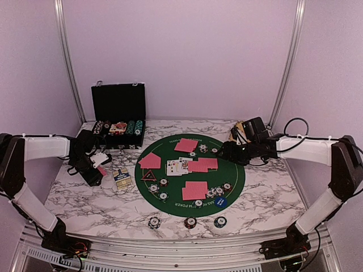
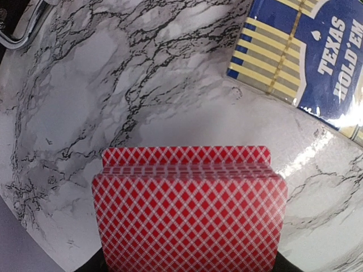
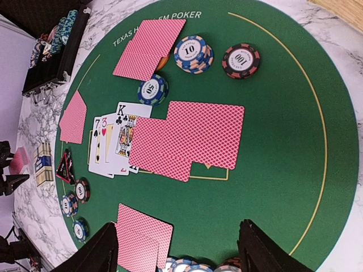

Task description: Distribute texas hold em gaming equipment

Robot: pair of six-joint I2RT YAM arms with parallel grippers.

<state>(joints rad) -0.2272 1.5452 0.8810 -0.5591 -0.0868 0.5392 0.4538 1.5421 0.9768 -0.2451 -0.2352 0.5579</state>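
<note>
My left gripper is shut on a deck of red-backed playing cards, held over the marble beside a blue Texas Hold'em card box; the deck hides its fingertips. My right gripper hangs open and empty above the green poker mat, at its right edge. On the mat lie face-up cards, face-down red cards, a face-down pair, striped chips and a red-black triangle marker. A blue button sits near the mat's front.
The black chip case stands open at the back left with chips in it. A wicker basket sits behind the right gripper. Three chip stacks rest on the marble in front of the mat.
</note>
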